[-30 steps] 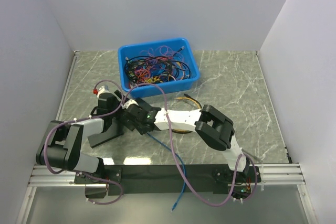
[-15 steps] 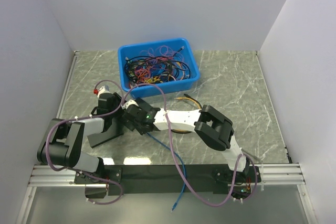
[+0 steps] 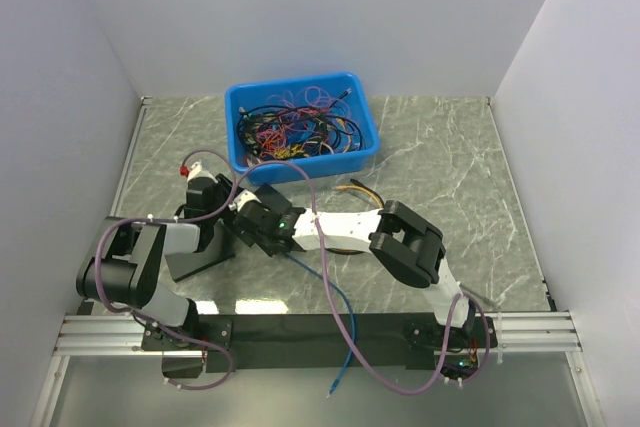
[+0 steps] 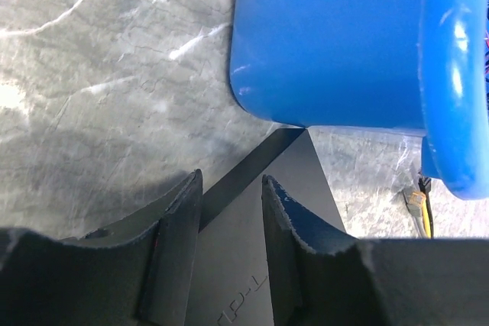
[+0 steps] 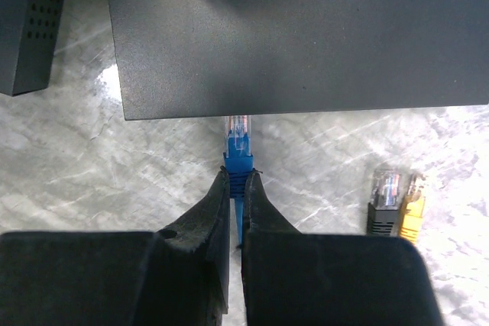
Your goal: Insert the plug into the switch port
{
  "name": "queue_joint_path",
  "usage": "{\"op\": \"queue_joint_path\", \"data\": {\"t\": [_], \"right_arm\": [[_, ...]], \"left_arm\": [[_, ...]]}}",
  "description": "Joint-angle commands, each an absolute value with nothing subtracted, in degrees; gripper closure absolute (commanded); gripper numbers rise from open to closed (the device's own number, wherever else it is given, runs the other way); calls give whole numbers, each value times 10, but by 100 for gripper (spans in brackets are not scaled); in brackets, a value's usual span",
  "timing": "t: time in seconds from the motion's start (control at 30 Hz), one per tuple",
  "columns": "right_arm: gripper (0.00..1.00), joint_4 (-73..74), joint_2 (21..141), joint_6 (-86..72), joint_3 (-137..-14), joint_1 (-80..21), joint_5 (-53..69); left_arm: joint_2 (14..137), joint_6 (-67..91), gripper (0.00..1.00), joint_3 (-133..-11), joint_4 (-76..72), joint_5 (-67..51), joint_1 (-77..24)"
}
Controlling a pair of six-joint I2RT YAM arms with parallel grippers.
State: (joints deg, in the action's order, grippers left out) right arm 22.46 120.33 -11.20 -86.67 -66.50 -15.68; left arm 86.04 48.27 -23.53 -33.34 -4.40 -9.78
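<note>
The dark grey TP-Link switch (image 3: pixel 200 252) lies at the left of the table; its top face fills the right wrist view (image 5: pixel 306 36). My right gripper (image 5: pixel 238 185) is shut on the blue boot of a clear-tipped plug (image 5: pixel 238 139). The plug's tip meets the switch's near edge, and the port itself is hidden under that edge. In the top view the right gripper (image 3: pixel 252 230) sits right beside the switch, and the blue cable (image 3: pixel 335 317) trails toward the near edge. My left gripper (image 4: pixel 229 188) is closing around the switch's far edge (image 4: pixel 237 265), near its corner.
A blue bin (image 3: pixel 300 162) of tangled cables stands just behind the switch and looms close in the left wrist view (image 4: pixel 336 36). A black and a yellow plug (image 5: pixel 393 204) lie to the right of my right fingers. A dark vented box (image 5: pixel 30 28) sits left of the switch.
My right gripper has edged the blue plug slightly toward the switch. The left arm's elbow has shifted a little, and the switch stays in place.
</note>
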Motion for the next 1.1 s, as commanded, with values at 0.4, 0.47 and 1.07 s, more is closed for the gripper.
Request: {"op": "queue_joint_path", "data": {"t": [0.4,0.47,1.07], "right_arm": [[100,74,1160,-127,-873,-653,-277],[100,76,1155,-134,-864,-653,-275],[100,56,1084,-175,-748,-654,-252]], "left_arm": [[876,496,60,-200,-313,-122,-120],[877,500,60,-192,-315,-123,-125],[876,518,60,-159,-342,-118,-131]]}}
